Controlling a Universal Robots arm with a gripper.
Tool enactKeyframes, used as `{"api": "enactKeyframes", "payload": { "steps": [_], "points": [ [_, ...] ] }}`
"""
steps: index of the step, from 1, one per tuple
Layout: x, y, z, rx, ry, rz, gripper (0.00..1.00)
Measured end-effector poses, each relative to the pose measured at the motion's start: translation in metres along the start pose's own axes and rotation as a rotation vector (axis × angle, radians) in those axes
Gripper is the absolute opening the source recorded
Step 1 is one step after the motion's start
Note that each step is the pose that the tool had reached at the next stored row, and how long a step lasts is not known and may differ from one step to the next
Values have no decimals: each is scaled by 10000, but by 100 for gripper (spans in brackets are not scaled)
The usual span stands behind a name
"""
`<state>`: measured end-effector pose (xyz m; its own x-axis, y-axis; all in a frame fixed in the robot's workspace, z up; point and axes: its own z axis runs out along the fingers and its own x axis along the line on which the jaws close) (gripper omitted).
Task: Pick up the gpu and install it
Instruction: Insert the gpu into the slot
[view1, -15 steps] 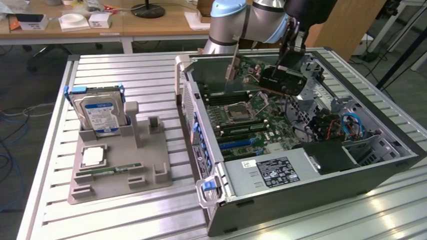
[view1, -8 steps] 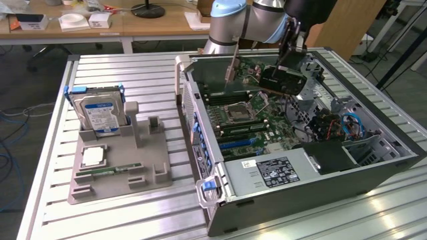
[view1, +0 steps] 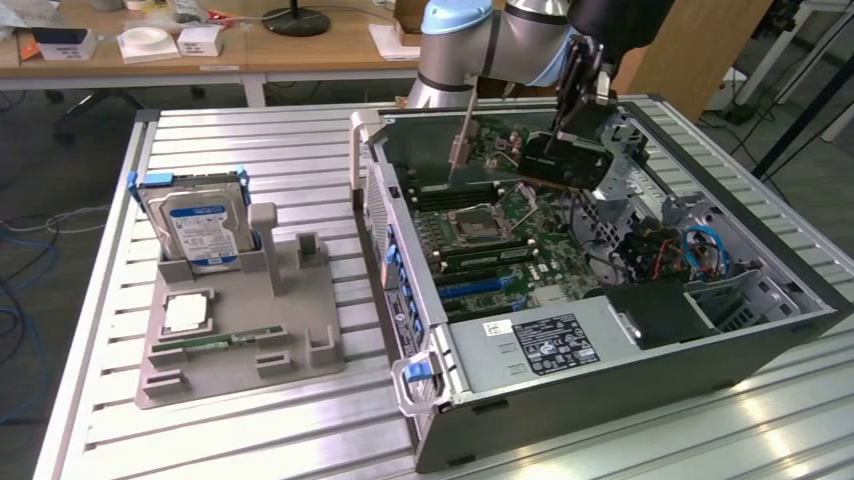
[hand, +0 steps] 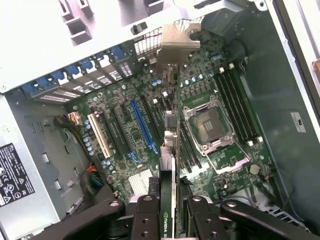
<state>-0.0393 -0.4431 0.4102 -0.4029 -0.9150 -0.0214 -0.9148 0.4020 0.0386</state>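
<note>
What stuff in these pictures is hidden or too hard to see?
1. Wrist view: the gpu is edge-on, so its flat faces are hidden; the claw covers its near end.
2. Exterior view: the hard drive has its bottom hidden inside the holder.
3. Exterior view: the print on the power supply label is too small to read.

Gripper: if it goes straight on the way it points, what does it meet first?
The gripper, shut on the gpu, points at the motherboard. The card's leading edge would probably touch first, between the blue slot and the CPU socket; depth is unclear.
</note>
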Motion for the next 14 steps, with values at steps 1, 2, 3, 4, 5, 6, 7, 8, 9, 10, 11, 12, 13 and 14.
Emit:
{"api": "enactKeyframes", "payload": {
  "steps": [1,2,3,4,5,6,7,8,9,10,11,12,13,14],
  "points": [
    [0,0,0,-1,3,-63,26],
    [0,0,0,-3,5,-126,26],
    [0,0,0,-4,8,-190,26],
    [0,0,0,-5,10,-258,26],
    [0,0,0,-7,13,-326,26],
    [0,0,0,-8,15,-397,26],
    [0,0,0,-10,18,-470,26],
    [0,0,0,-12,21,-540,26],
    [0,0,0,-13,24,-610,26],
    [0,0,0,-15,26,-680,26],
    [0,0,0,-16,29,-750,26],
    [0,0,0,-18,32,-820,26],
    [0,0,0,-19,35,-891,26],
    [0,0,0,-21,38,-962,26]
  ]
}}
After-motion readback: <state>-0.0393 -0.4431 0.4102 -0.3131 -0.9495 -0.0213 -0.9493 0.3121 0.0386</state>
